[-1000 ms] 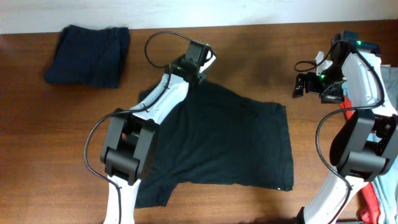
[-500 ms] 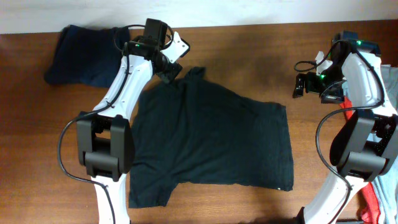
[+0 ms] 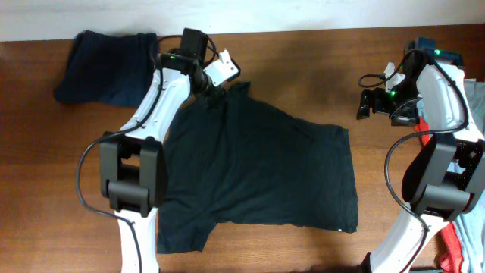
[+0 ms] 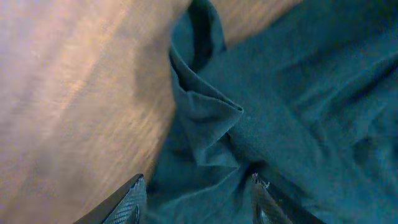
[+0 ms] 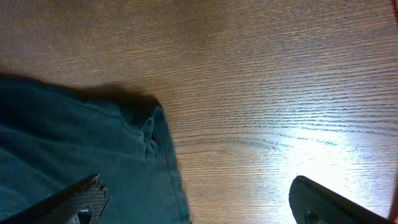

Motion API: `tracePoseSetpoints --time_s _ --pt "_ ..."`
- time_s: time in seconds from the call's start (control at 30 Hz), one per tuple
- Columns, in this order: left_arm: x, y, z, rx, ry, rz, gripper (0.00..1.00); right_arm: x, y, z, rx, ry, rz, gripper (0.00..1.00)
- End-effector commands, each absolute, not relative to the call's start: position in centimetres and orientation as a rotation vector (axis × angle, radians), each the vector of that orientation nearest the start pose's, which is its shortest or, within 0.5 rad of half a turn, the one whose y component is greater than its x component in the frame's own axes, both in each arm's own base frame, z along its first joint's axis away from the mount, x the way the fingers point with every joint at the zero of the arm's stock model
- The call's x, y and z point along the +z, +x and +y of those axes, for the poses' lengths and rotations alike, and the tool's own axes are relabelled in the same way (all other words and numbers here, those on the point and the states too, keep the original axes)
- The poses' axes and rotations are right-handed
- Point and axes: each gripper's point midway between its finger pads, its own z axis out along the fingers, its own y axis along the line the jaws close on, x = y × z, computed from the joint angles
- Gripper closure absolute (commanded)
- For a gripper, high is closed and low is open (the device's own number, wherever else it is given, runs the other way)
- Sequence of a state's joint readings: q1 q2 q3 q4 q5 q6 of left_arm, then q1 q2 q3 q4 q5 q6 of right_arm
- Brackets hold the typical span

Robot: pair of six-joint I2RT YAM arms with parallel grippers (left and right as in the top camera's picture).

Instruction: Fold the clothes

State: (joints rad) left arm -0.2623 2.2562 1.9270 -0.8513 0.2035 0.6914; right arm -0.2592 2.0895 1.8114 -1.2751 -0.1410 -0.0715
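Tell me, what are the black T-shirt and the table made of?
The black T-shirt looks like soft knit cloth, maybe cotton, with a dull finish: it wrinkles and bunches into folds. The table looks like brown wood, or a wood-look top, smooth and a little shiny: grain lines run across it and light glares off it.

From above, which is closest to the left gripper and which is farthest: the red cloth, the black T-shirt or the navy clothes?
Counting from the left gripper in the overhead view:
1. the black T-shirt, right under it, in the middle.
2. the navy clothes, at the top left.
3. the red cloth, at the bottom right corner.
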Motion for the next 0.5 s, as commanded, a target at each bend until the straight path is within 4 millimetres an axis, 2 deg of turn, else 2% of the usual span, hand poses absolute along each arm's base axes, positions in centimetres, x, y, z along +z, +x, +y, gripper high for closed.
tracePoseSetpoints --time_s 0.0,0.07,0.37,0.4,0.47 --pt "3.9 50.0 -17.3 -0.194 1.357 2.401 0.46 10.3 40.4 -8.0 0.207 0.278 3.042 0.01" --pt "3.1 50.4 -17.4 -0.188 1.358 2.396 0.46 10.3 40.4 -8.0 0.207 0.278 3.042 0.01" --pt "3.3 51.2 -17.7 -0.18 1.346 2.365 0.47 10.3 40.4 -8.0 0.207 0.278 3.042 0.02" --pt "3.3 51.3 -17.7 -0.178 1.344 2.361 0.53 10.3 40.4 -8.0 0.207 0.278 3.042 0.01" --pt "3.3 51.4 -17.7 -0.177 1.343 2.358 0.57 10.3 40.4 -8.0 0.207 0.278 3.042 0.01"
